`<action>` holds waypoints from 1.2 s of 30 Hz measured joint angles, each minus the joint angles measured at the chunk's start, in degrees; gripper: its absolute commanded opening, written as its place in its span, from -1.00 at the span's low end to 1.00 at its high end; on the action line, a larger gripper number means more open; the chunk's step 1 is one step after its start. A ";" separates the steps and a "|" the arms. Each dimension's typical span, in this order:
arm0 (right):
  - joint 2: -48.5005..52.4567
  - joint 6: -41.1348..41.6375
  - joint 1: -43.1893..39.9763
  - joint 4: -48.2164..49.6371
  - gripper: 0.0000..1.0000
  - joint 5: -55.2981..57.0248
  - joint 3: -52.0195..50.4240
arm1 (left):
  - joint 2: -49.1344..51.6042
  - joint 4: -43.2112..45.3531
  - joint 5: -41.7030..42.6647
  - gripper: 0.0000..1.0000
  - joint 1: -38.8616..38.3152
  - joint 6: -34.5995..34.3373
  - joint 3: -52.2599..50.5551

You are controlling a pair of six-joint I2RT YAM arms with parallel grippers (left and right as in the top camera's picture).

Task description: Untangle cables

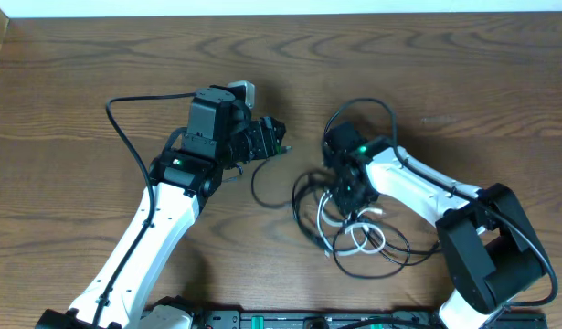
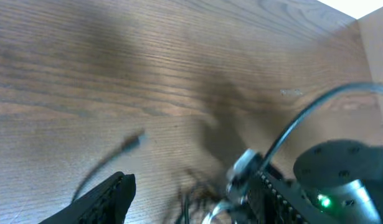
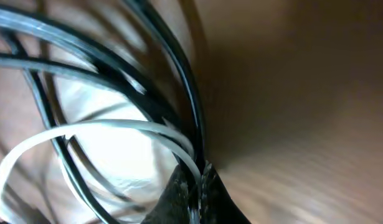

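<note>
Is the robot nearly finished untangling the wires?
Not yet. Done: one black cable end lies loose on the table, out of the pile. In hand: the right gripper is shut on strands of the cables, while the left gripper is open and empty. Left: the black loops and the white cable lie heaped together.

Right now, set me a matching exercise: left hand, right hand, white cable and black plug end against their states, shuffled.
1 left hand
2 right hand
3 white cable
4 black plug end

A looped among the other cables
B open, holding nothing
C lying loose, ungripped
D shut on the cables

Pairs: 1-B, 2-D, 3-A, 4-C
</note>
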 measured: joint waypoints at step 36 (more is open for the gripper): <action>-7.17 7.45 -0.44 -3.74 -0.98 5.18 13.64 | 14.08 11.74 -6.86 0.75 -4.61 18.12 -0.02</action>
